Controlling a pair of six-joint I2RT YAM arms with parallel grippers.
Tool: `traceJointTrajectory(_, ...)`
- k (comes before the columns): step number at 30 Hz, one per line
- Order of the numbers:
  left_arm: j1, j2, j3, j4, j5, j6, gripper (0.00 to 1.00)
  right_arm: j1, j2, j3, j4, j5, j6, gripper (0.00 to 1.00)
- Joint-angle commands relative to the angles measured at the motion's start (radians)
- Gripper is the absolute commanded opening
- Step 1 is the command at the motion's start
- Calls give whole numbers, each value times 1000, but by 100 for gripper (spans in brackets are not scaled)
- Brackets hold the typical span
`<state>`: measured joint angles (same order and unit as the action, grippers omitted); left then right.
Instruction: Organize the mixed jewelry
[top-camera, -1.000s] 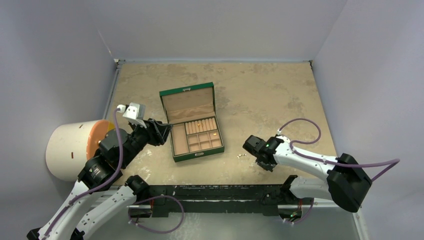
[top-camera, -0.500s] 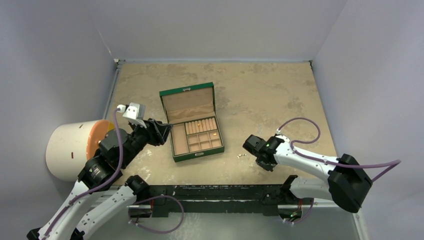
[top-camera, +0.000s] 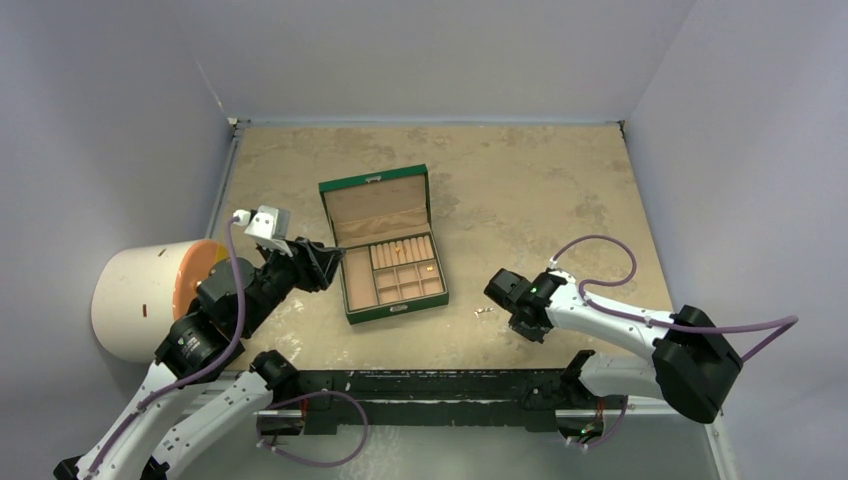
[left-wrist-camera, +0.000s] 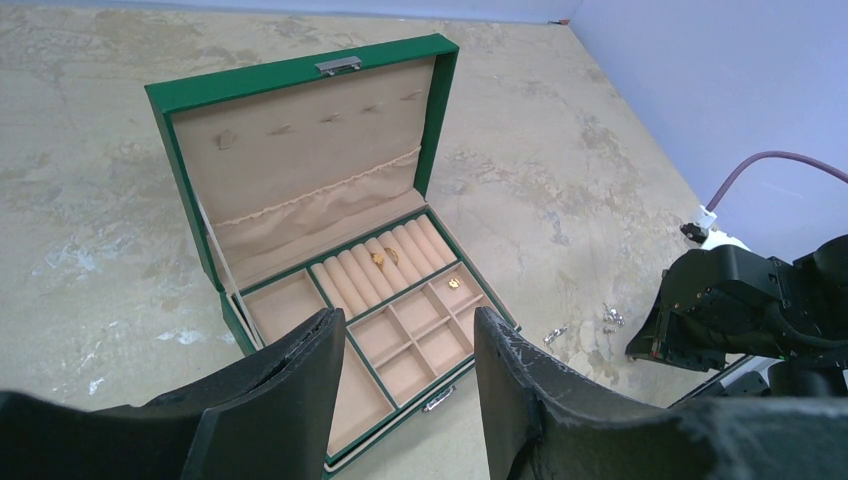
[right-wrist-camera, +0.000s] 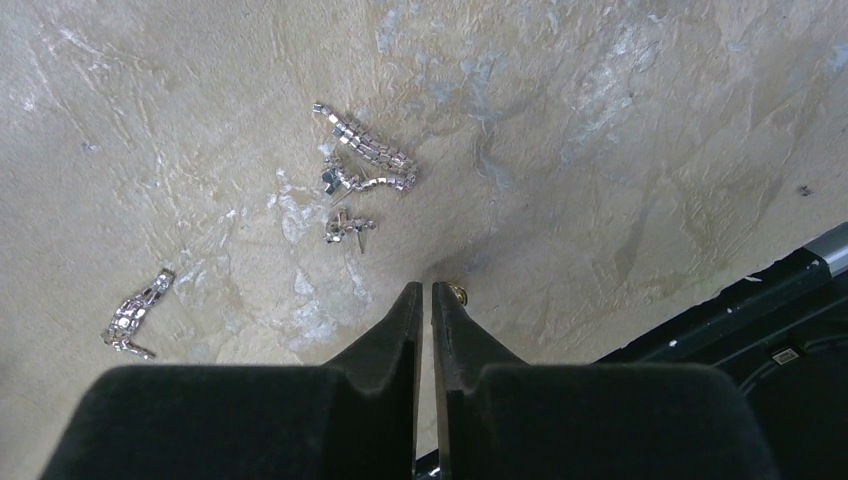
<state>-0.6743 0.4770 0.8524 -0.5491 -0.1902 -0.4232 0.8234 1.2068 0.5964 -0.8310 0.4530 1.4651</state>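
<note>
Basically the pick step: the right gripper (right-wrist-camera: 427, 290) is down at the worktop (right-wrist-camera: 640, 110) among the loose jewelry, close to the near edge and a bit right of the green box (left-wrist-camera: 240, 82). Jaws almost pressed together, only a thin slit, nothing seen between them. A tiny gold piece (right-wrist-camera: 457, 293) sits at the outer side of the right finger tip, touching or just beside, can't tell which. So the pinch does not look set on it. Next move likely calls for spreading the jaws a little, shifting sideways so the gold piece sits in the gap, closing, then carrying it to a box compartment. The left gripper (left-wrist-camera: 410, 345) hangs at the box's left side, near the lid hinge, jaws spread, holding nothing.

Other pieces lie beyond the tips, apart from each other. The silver strand (right-wrist-camera: 365, 152) has its long axis running far-left to near-right in the wrist view, curling back at the near-right end. The silver stud (right-wrist-camera: 347, 228) lies just nearer, too small for an axis. The short silver bar (right-wrist-camera: 135, 318) is off to the left, its axis diagonal the other way. The gold piece is too tiny to tell how it points. Already in the box: gold rings (left-wrist-camera: 385, 257) on the ring rolls and a gold bit (left-wrist-camera: 452, 283) in a small compartment at the box's right side
</note>
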Motion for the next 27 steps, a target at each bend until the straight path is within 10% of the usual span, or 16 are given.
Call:
traceJointTrajectory(1,6,-8,-4,21,3,21,50,-6,0,29,-14,13,2,9)
traceJointTrajectory(27,7,-11,-3,21,1,23,50,-6,-69,76,-34,27,-38,0)
